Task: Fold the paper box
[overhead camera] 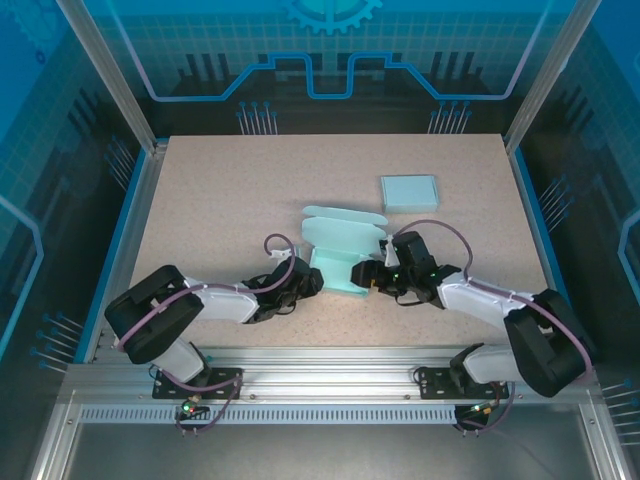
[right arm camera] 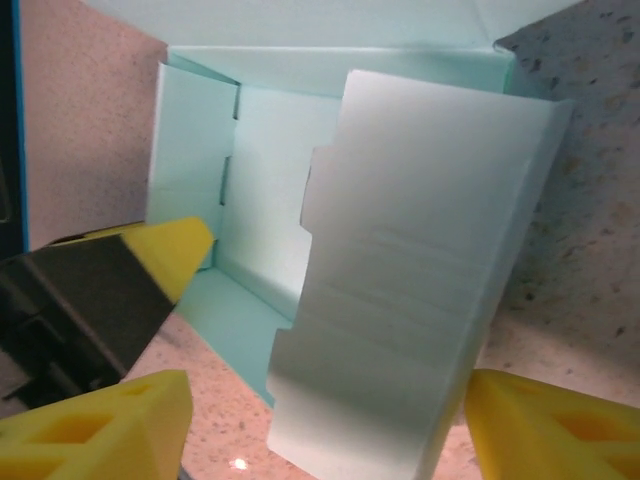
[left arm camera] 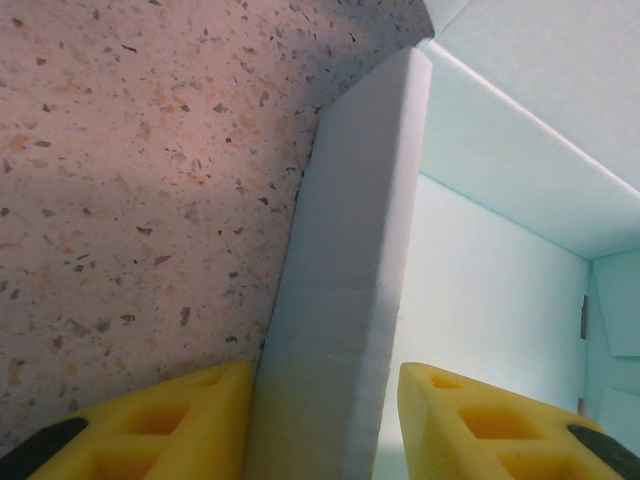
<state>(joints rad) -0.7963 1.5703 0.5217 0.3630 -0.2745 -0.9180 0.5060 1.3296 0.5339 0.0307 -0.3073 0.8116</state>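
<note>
The mint-green paper box (overhead camera: 340, 245) lies partly folded at the middle of the table, its back flap up. My left gripper (overhead camera: 312, 283) is at its left side; in the left wrist view one side wall (left arm camera: 350, 250) runs between the yellow fingers (left arm camera: 160, 430), which are part open around it. My right gripper (overhead camera: 372, 275) is at the box's right side. In the right wrist view a raised side flap (right arm camera: 410, 290) stands between the wide-apart jaws of my right gripper (right arm camera: 330, 425), open and not touching it. The box's inner floor (right arm camera: 225, 320) shows behind.
A small, flat mint-green box (overhead camera: 409, 190) lies at the back right of the speckled table (overhead camera: 220, 200). The left gripper's yellow and black finger (right arm camera: 100, 290) appears at the left of the right wrist view. Metal frame rails run along the near edge (overhead camera: 320, 360).
</note>
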